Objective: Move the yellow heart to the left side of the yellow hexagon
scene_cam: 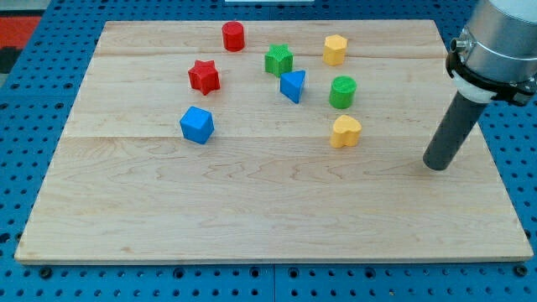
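**Heart sits low, crowded route ahead**

There is no pincer on this rig, so nothing opens or closes; I work with my tip [435, 164], which rests on the counter [252, 210] well apart from the blocks, off to the view's right of the heart [345, 132]. The heart lies below the green cylinder [342, 91]; the hexagon [336, 49] stands near the view's top, with the green star [279, 59] to its left and the blue prism [293, 85] just under that. I judge the risk is the crowd: a push upward could knock the cylinder or prism, and an off-centre contact would spin the heart away. The slot left of the hexagon looks narrow.
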